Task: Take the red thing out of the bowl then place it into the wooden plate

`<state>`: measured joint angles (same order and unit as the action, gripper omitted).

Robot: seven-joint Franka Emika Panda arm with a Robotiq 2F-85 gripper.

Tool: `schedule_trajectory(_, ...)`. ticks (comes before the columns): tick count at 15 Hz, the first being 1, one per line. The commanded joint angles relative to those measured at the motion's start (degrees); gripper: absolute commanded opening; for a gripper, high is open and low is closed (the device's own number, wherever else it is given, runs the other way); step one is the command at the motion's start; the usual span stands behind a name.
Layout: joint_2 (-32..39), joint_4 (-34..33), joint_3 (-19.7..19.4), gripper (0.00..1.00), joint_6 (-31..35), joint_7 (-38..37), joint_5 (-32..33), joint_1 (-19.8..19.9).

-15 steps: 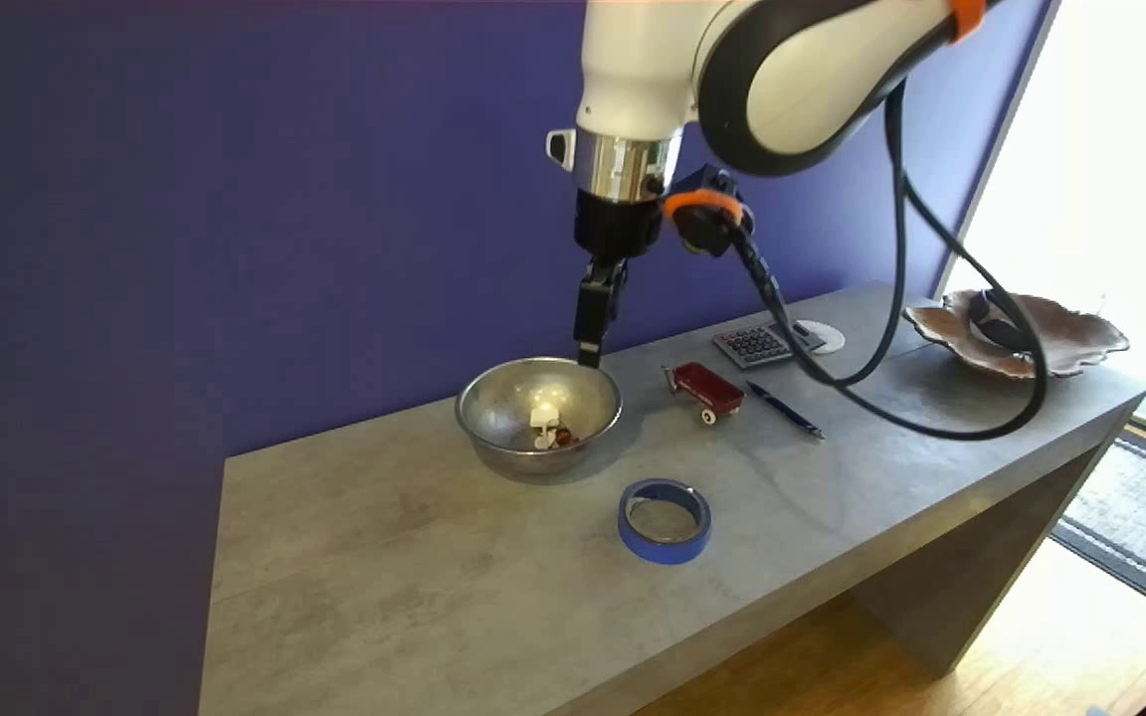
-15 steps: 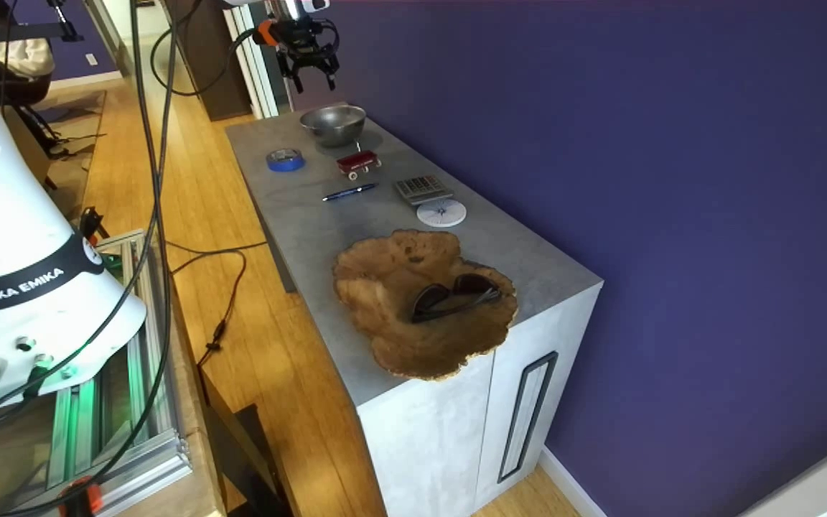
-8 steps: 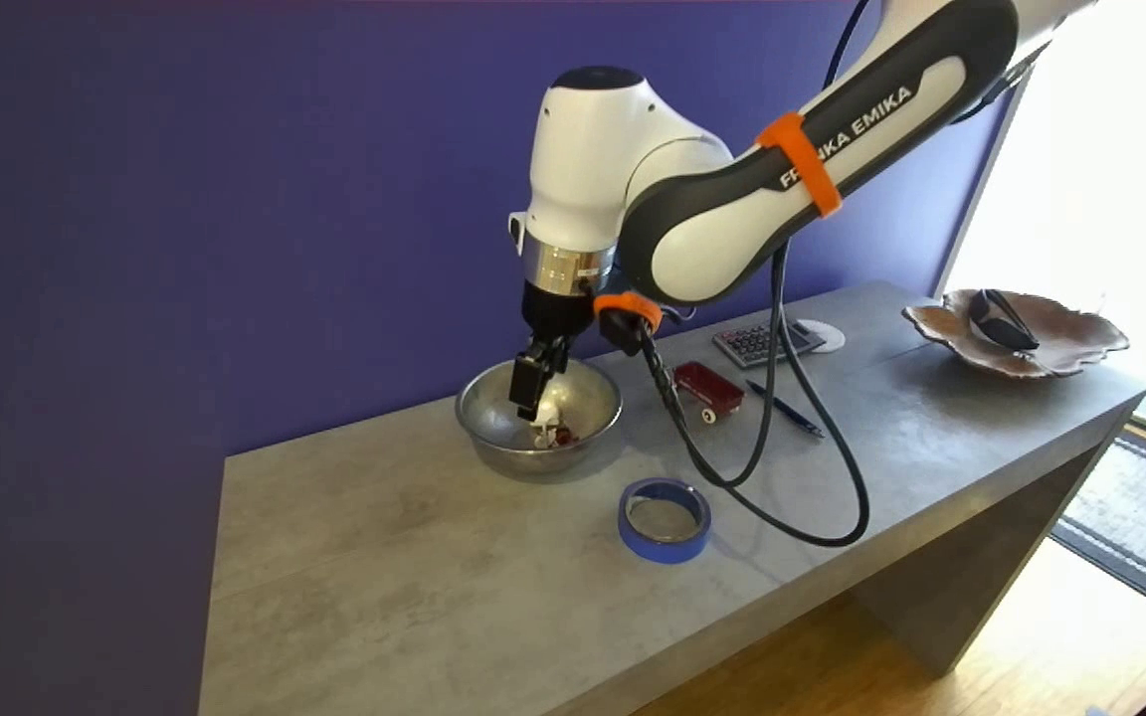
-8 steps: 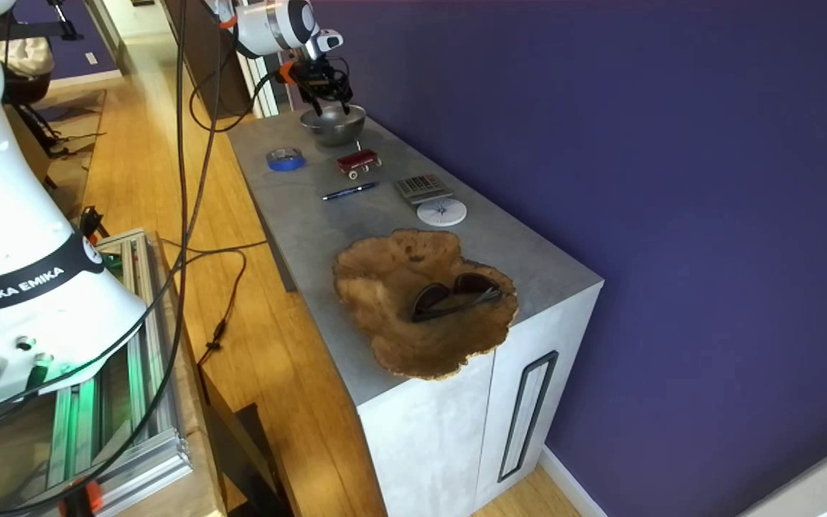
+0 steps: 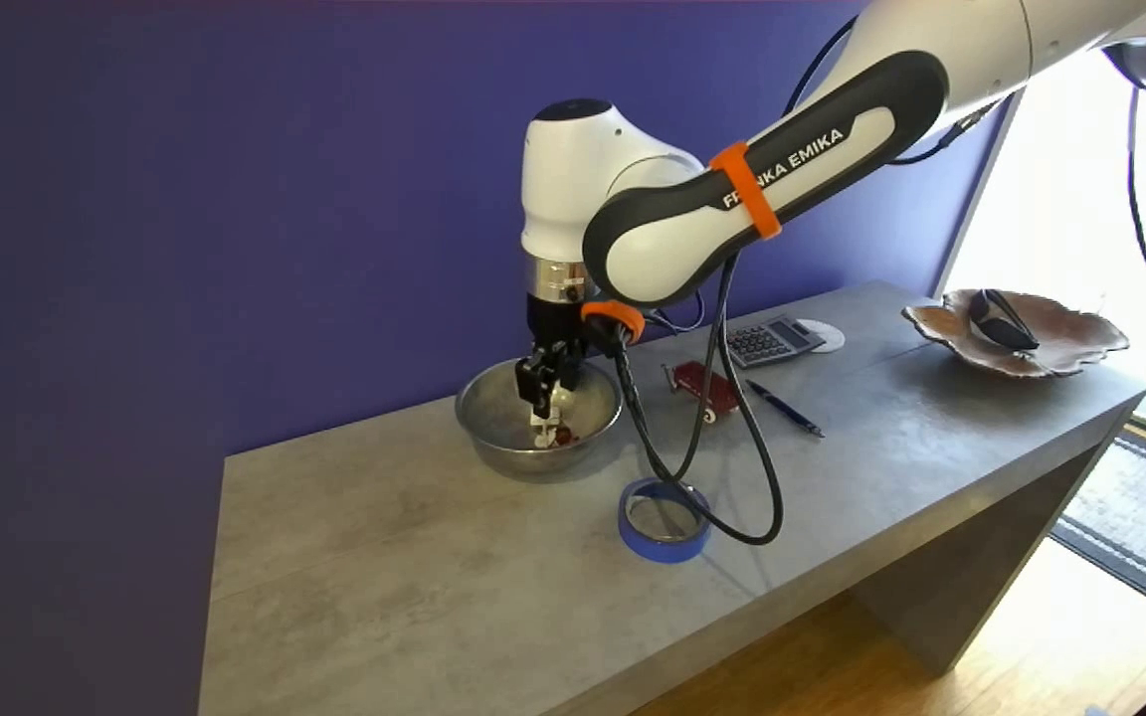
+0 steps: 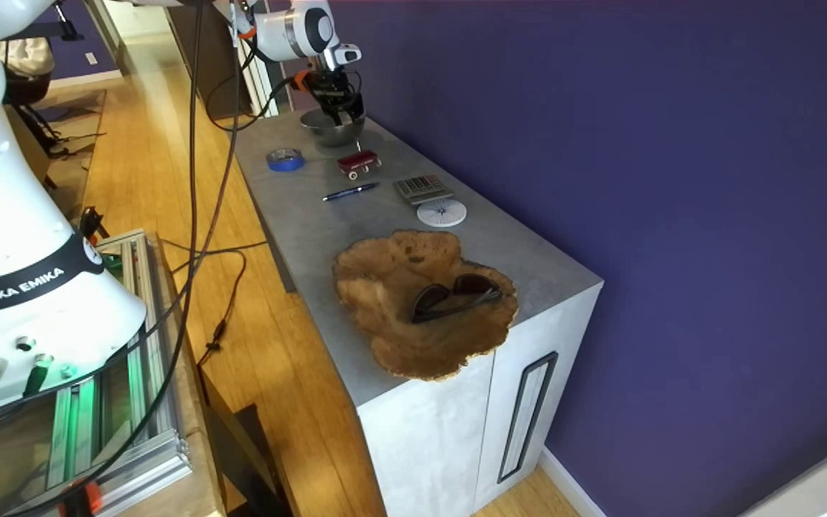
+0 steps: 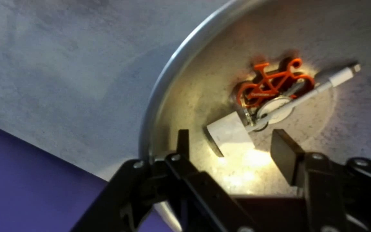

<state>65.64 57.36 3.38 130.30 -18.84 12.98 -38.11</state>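
Observation:
The red thing is a small orange-red bicycle-shaped trinket with a small chain. It lies in the metal bowl and shows as a tiny reddish spot in an exterior view. The silver bowl stands near the wall; it also shows in an exterior view. My gripper points down over the bowl's opening. In the wrist view my gripper is open, nothing held, its fingers either side of a white charger block. The bicycle lies beyond the fingertips, apart from them. The brown wooden plate is at the table's far end from the bowl.
Beside the bicycle lie the white charger block and a white cable. Sunglasses lie in the plate. Between bowl and plate are a red toy wagon, blue tape, a pen, a calculator and a white disc.
My gripper has come down from above the bowl to its opening, first shifting toward the bowl's far side from the plate, then slightly back. The bowl and its contents have not visibly moved.

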Motion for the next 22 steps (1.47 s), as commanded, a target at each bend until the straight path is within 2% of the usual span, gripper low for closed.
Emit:
schedule_trajectory(1,2.89,-6.73,0.73,0.59,-6.93,-0.29,-3.64,-0.50)
schedule_trajectory(5,4.91,-10.49,1.53,0.57,-11.97,0.40,-5.22,-0.79)
schedule_trajectory(8,6.79,-13.15,1.34,0.51,-13.96,0.50,-5.35,-1.13)
schedule_trajectory(12,8.49,-14.80,1.72,0.61,-12.24,0.86,-4.01,-0.97)
schedule_trajectory(14,9.31,-15.86,1.78,0.60,-12.48,1.01,-4.08,-0.98)
schedule_trajectory(16,10.01,-16.83,1.73,0.35,-12.60,1.10,-4.03,-1.01)
schedule_trajectory(20,10.70,-18.34,1.61,0.07,-12.89,1.04,-3.91,-1.12)
schedule_trajectory(22,10.74,-18.76,1.54,0.00,-13.01,0.89,-3.89,-1.10)
